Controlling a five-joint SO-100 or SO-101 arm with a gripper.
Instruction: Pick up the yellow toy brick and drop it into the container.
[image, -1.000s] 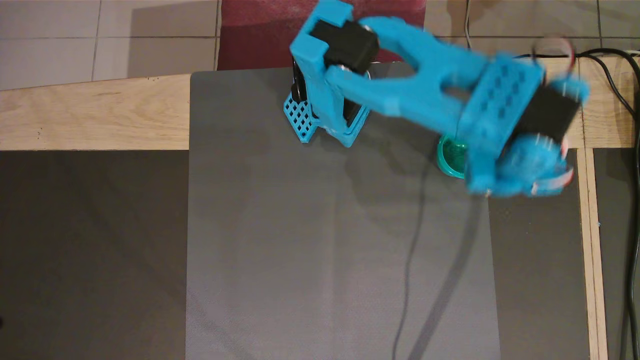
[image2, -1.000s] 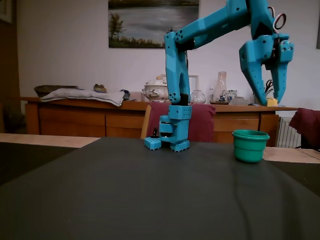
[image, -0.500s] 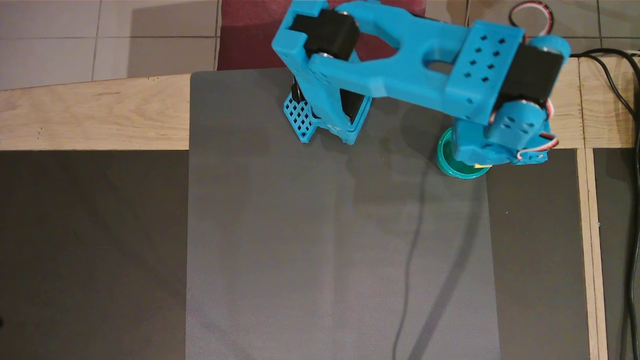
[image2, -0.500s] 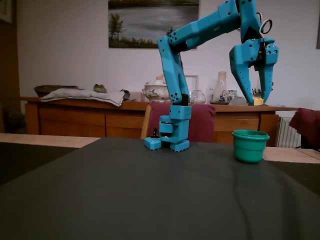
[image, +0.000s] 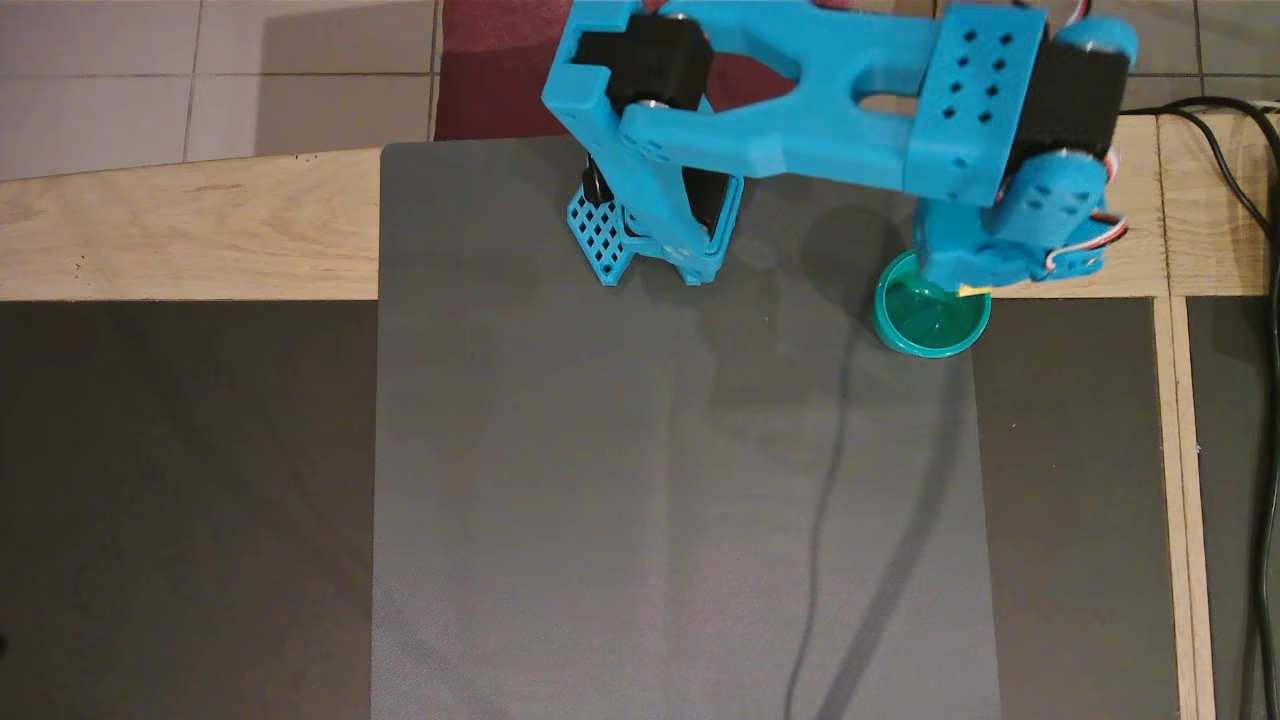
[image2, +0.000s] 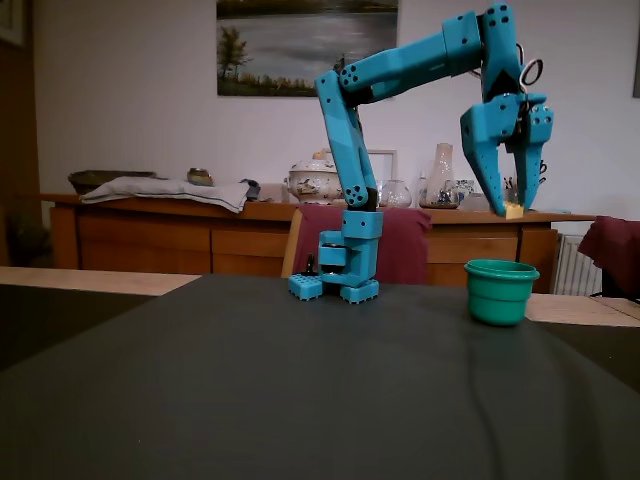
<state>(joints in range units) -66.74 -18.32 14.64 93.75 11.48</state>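
My jaws (image2: 511, 209) are clamped on the brick (image2: 514, 210), which hangs high in the air above the cup (image2: 500, 291), well clear of its rim. It should be a light, stiff bit of plastic; I judge it hard and a little slick, so the hold belongs on two flat opposite sides, not the studded top, and a firm squeeze will not hurt it. It looks pinched right at my tips, so there is not much margin if it twists.

The fixed view shows the height: open air between brick and cup, and the brick toward 1 o'clock of the cup's mouth. It cannot tell me depth. The overhead view does: only a yellow sliver (image: 973, 291) shows from under my wrist, over the cup's (image: 931, 348) rim at about 1 o'clock, not the middle. The cup stands on the tabletop (image: 640, 500) mat.
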